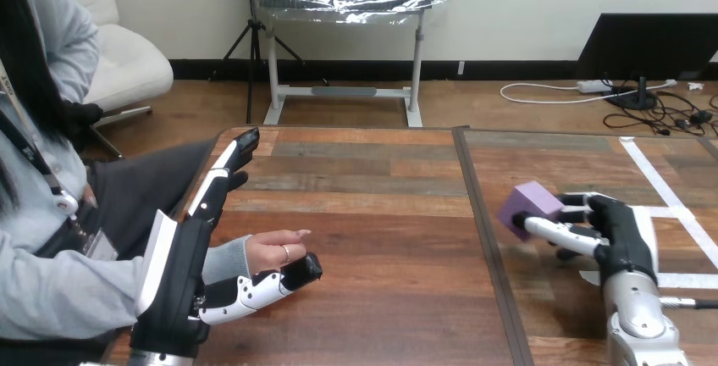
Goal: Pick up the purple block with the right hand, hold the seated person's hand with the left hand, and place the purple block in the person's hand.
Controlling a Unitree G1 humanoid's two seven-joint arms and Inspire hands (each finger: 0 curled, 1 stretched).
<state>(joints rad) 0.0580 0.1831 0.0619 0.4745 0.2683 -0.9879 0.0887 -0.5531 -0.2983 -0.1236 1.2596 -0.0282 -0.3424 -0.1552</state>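
Gripping the purple block at the right of the surface, right hand fingers curled round it, left hand fingers straight, person's hand lying between them and the thumb, well apart from the block

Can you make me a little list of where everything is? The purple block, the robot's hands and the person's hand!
purple block: gripped in the right hand, over the right part of the table
right hand: fingers curled round the block
left hand: open, fingers straight, at the table's left edge
person's hand: empty, lying between the left hand's fingers and thumb
block given: not yet
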